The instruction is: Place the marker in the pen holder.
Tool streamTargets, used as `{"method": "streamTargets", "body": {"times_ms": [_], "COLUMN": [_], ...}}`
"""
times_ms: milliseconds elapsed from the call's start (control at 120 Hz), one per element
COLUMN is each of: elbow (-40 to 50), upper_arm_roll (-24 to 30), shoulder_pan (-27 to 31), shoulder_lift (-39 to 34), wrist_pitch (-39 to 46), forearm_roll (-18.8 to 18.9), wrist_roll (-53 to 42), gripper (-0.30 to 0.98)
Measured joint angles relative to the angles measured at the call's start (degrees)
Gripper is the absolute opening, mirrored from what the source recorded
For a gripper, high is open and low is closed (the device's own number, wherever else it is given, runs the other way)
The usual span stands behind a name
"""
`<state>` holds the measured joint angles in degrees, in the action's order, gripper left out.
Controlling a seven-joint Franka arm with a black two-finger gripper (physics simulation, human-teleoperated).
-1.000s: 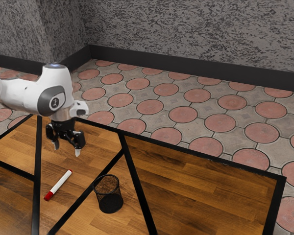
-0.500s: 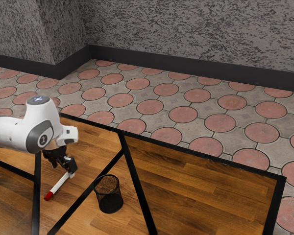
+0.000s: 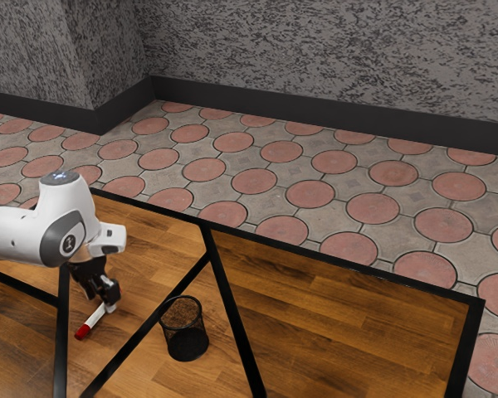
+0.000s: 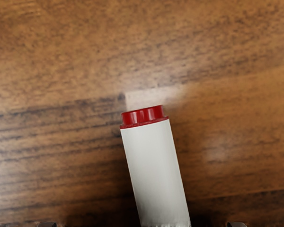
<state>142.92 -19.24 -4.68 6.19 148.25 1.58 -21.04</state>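
You are working at a brown wood counter (image 3: 340, 315) divided by black strips. Beyond it, note the gray floor (image 3: 270, 175) inlaid with reddish discs, and the mottled gray wall (image 3: 315, 50) with its dark baseboard (image 3: 315, 114). The marker (image 3: 95, 318) has a white barrel and red ends. You will find it lying on the counter, toward the exterior view's left from the black mesh holder (image 3: 185, 336). Your fingers (image 3: 109, 292) are parted, one on each side of the barrel, unclamped.
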Motion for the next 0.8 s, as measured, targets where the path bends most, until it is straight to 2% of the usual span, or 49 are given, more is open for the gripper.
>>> {"method": "streamTargets", "body": {"times_ms": [250, 367, 600, 733, 800], "elbow": [-0.08, -0.08, -0.23, -1.34, -1.68], "upper_arm_roll": [0.00, -0.01, 0.12, 2.73, 6.71], "shoulder_pan": [-0.01, -0.01, -0.05, 0.52, 2.48], "shoulder_lift": [0.00, 0.08, -0.48, -6.24, -10.91], "wrist_pitch": [-0.66, -0.63, -0.46, -0.25, 1.38], "forearm_roll": [-0.02, 0.03, 0.23, 0.38, 0.41], "wrist_roll": [-1.24, -1.64, -2.02, -1.99, -1.95], "gripper": [0.15, 0.07, 0.00, -0.01, -0.02]}}
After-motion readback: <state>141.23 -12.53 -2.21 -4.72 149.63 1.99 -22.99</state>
